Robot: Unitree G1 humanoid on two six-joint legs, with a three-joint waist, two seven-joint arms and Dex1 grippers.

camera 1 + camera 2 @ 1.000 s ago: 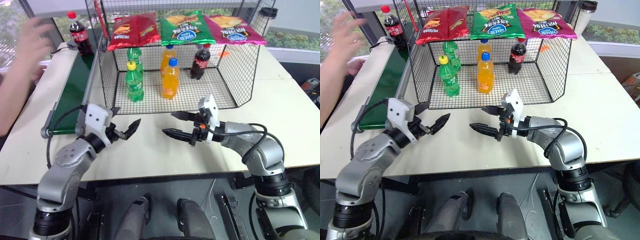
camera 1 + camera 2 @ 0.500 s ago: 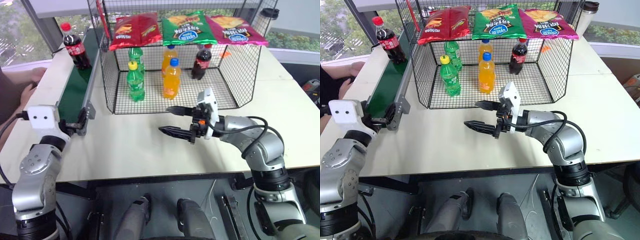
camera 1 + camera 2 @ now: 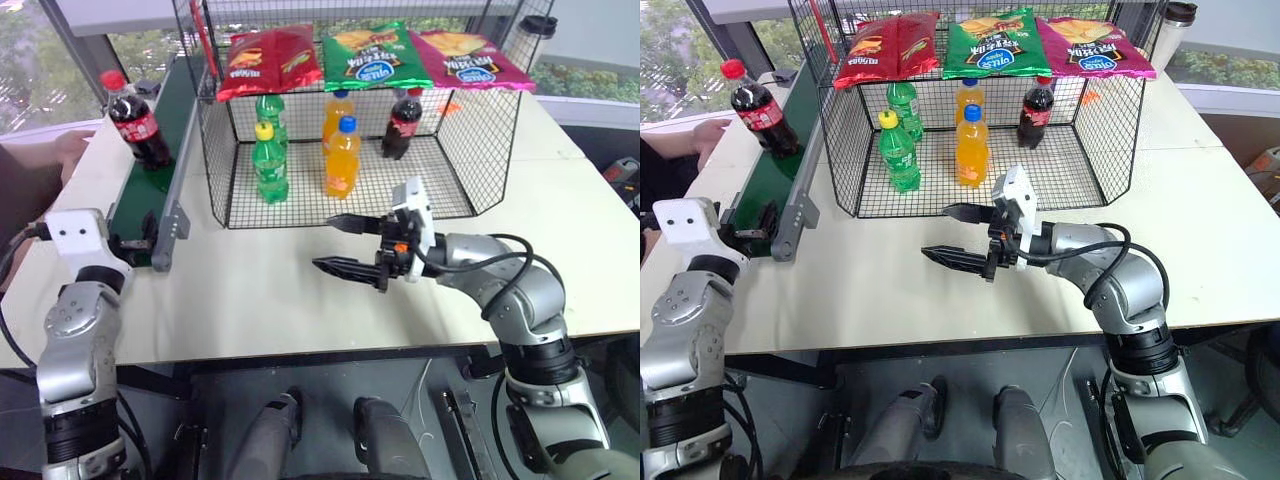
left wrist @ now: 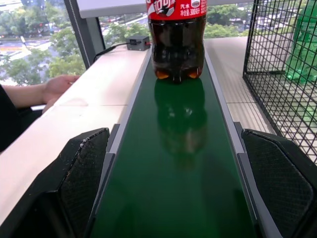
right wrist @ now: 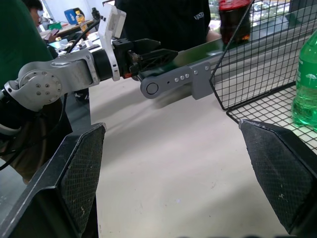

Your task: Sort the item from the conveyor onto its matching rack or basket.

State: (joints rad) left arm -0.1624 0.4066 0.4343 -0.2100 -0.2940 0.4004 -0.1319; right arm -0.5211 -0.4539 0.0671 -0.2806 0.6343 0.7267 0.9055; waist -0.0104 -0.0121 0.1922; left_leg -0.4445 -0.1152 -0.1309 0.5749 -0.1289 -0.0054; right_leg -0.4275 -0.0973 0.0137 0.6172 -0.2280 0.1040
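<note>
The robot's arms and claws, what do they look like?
Both arms are silver-grey metal with rounded joints and black cables looping outside. Each wrist carries a white boxy camera block. The left claw and right claw have two black, pointed fingers with textured pads.

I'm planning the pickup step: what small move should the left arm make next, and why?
Probably hold the open left gripper in line at the dark-green conveyor belt's near end and close once the small plastic cola bottle with the red label comes between its fingers. The bottle stands upright on the belt, still apart from the fingers, straight ahead of them.
</note>
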